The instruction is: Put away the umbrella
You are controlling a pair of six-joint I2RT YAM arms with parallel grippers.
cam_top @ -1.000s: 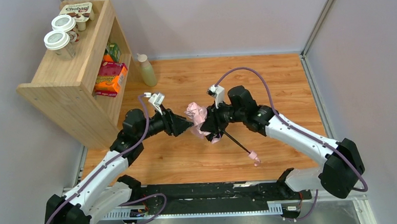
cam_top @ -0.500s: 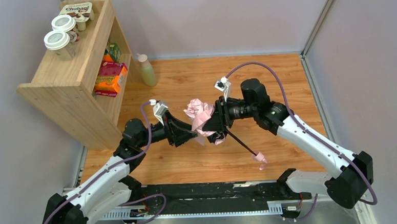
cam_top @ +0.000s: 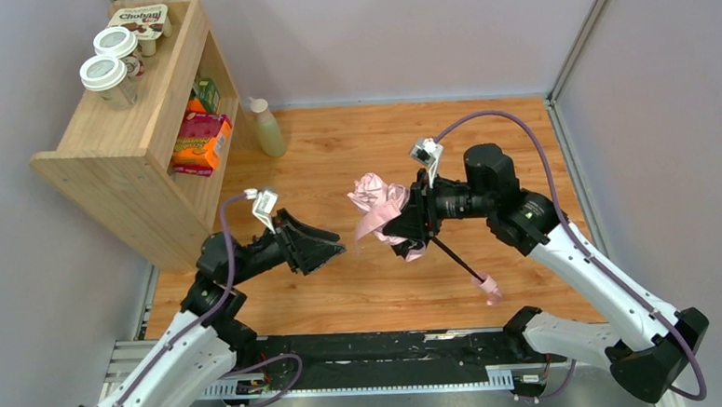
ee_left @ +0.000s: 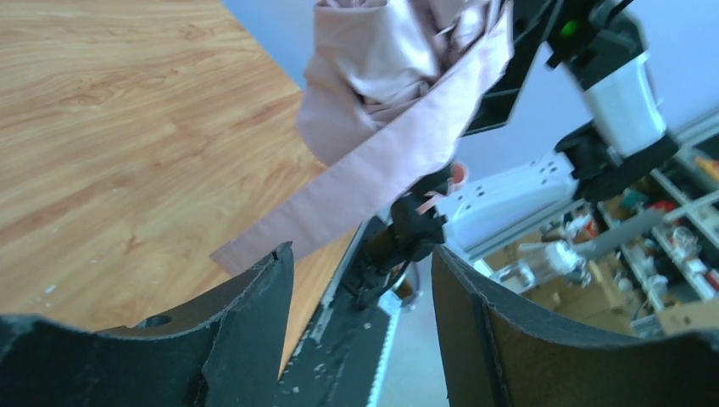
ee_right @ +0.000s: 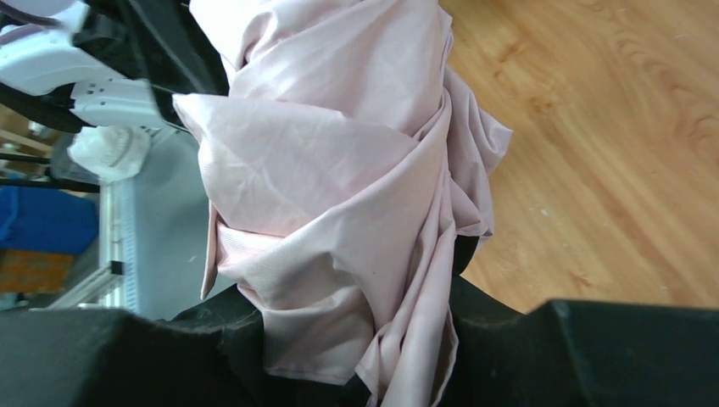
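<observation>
The umbrella's crumpled pale pink canopy (cam_top: 379, 203) is held above the wooden table by my right gripper (cam_top: 411, 223), which is shut on the fabric. The black shaft (cam_top: 455, 259) slants down to the right and ends at the pink handle (cam_top: 491, 290). In the right wrist view the canopy (ee_right: 339, 161) fills the space between the jaws of the right gripper (ee_right: 365, 339). My left gripper (cam_top: 337, 251) is open and empty, a short way left of the canopy. In the left wrist view the left gripper (ee_left: 360, 259) points at the canopy (ee_left: 398, 76), and a loose pink band (ee_left: 339, 199) hangs down from it.
A wooden shelf (cam_top: 139, 140) stands at the back left with cups and a yogurt pack on top and boxes inside. A pale green bottle (cam_top: 266, 126) stands beside it. Grey walls close in the table at the back and right. A black rail (cam_top: 365, 357) runs along the near edge.
My left gripper has drawn back to the left, away from the canopy. My right gripper has carried the umbrella to the right.
</observation>
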